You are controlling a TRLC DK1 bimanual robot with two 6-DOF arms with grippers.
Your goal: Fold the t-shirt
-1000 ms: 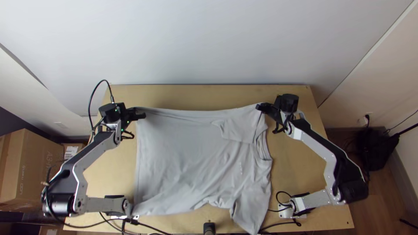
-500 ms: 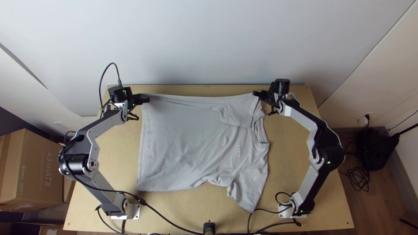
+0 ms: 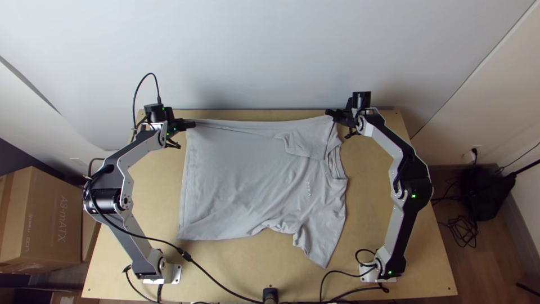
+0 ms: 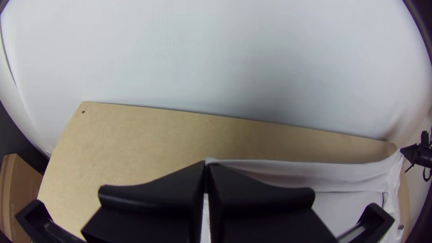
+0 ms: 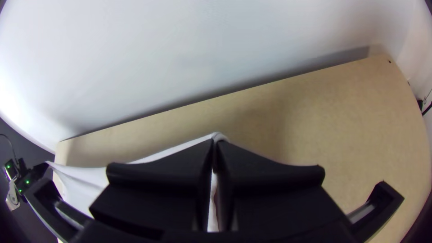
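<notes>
A broad, pale wall (image 3: pixel 270 50) stands just behind a light wooden table (image 3: pixel 365 219), with soft grey shadows low on it. To the right, a cream side wall (image 3: pixel 506 107) has a white socket (image 3: pixel 469 156) near the floor. Below lie brown wood-look flooring (image 3: pixel 489 264), a dark bulky object (image 3: pixel 482 194) and tangled black cables (image 3: pixel 464 232). To the left — a brown cardboard box (image 3: pixel 42 217), close beside the table.

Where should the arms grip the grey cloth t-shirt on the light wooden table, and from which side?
Probably at both ends of the far edge of the grey cloth t-shirt, hem end and shoulder end, coming from the outer sides, as the left tool and right tool do. That edge runs long and nearly straight between them; a single hold would likely let it sag.
</notes>
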